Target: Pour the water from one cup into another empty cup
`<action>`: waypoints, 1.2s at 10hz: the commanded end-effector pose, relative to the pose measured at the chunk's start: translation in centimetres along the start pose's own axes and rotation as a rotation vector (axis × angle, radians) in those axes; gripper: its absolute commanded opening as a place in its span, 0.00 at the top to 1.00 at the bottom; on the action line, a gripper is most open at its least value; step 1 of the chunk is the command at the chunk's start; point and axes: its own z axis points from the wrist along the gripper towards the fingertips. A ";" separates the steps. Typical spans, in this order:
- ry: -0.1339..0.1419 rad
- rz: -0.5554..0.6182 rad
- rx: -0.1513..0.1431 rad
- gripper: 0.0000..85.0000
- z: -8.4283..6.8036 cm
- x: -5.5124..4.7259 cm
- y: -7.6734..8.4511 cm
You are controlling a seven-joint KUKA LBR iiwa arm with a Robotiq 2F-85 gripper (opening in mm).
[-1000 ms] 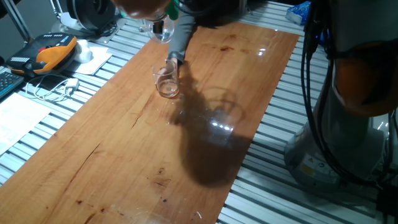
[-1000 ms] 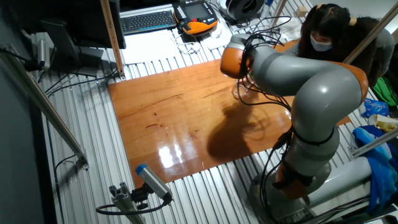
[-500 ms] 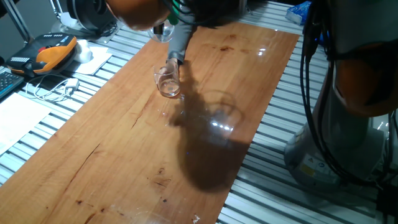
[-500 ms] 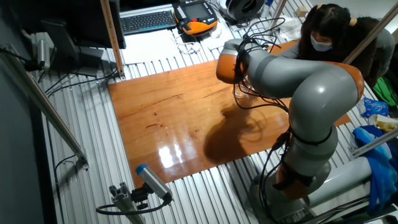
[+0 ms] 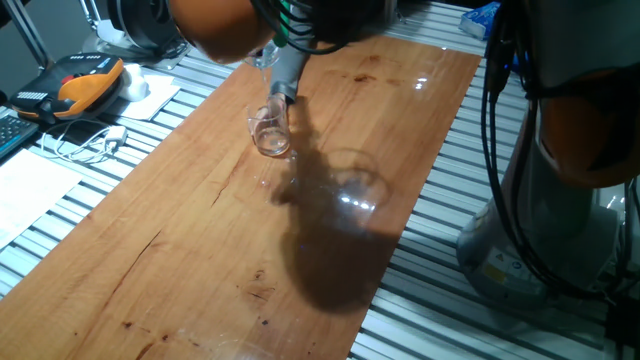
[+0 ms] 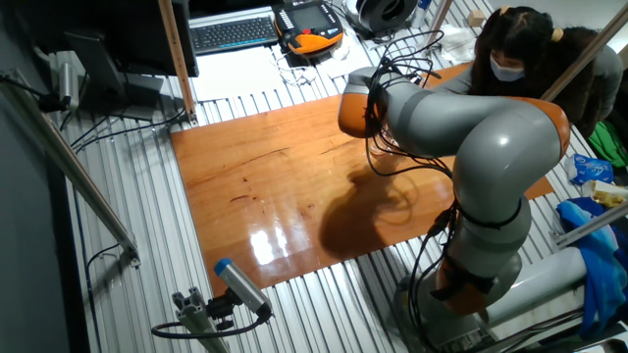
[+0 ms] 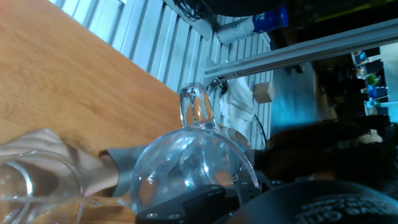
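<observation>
The mug (image 7: 189, 168) fills the lower centre of the hand view, lying tipped on its side with its loop handle (image 7: 196, 107) pointing upward in that picture. Black pincer (image 7: 211, 198) parts sit against the mug's lower edge, so the pincer appears pinched on the mug, though the fingertips themselves are hidden. In one fixed view only a glint of the mug (image 5: 266, 55) shows under the orange and grey arm (image 5: 230, 20), raised above the worktop (image 5: 200, 230).

The tumbler (image 5: 269, 130) stands upright on the wooden worktop, just below and in front of the mug. A person's hand (image 7: 59, 158) in a grey sleeve (image 5: 286, 68) touches the tumbler's far side at its rim; in the hand view the tumbler (image 7: 34, 190) sits at the lower left, in front of that hand. Water runs in a thin stream from the mug into the tumbler, which holds a little at its bottom.

In the other fixed view the arm (image 6: 461, 127) covers both glasses, and a masked person (image 6: 510, 54) sits at the worktop's far edge. An orange-and-black handset (image 5: 85, 82) and white cables (image 5: 90, 140) lie to the left, off the wood.
</observation>
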 end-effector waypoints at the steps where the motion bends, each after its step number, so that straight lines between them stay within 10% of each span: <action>1: -0.001 -0.002 0.006 1.00 0.0 0.0 0.0; 8: 0.004 -0.029 0.030 1.00 -0.2 0.1 -0.2; 12: 0.035 -0.003 -0.127 1.00 -0.3 0.0 0.0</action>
